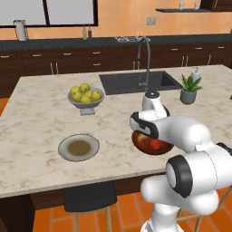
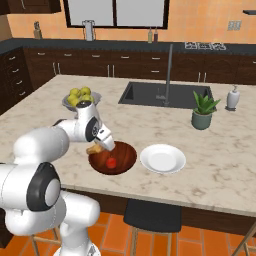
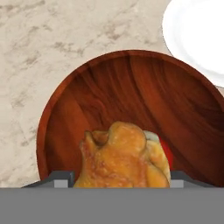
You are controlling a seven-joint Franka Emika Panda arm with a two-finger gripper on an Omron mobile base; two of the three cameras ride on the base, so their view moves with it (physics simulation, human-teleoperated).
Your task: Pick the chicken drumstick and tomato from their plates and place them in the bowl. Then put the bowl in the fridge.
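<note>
Near: gripper (image 3: 121,186) w/ jaws pinching the chicken drumstick (image 3: 124,157), held directly over the bowl (image 3: 109,87). Tomato (image 2: 111,162) already lies in the bowl, just below/beside drumstick. Far: white plate (image 2: 162,158) adj., bare. Release needs only a straight drop.

We see a pale marbled stone island surface (image 1: 36,122) spanning the middle of both base views, with a dark sink (image 1: 136,81) sunk into its upper middle. Directly on it rest a grey footed bowl of yellow-green apples (image 1: 85,96) at centre left of the left base view, a grey plate with a brownish centre (image 1: 79,147) below it, a dark reddish-brown wooden bowl (image 2: 122,157) beside a plain white plate (image 2: 162,158), a potted green plant (image 2: 203,112) and a white soap dispenser (image 2: 232,98) at right.
</note>
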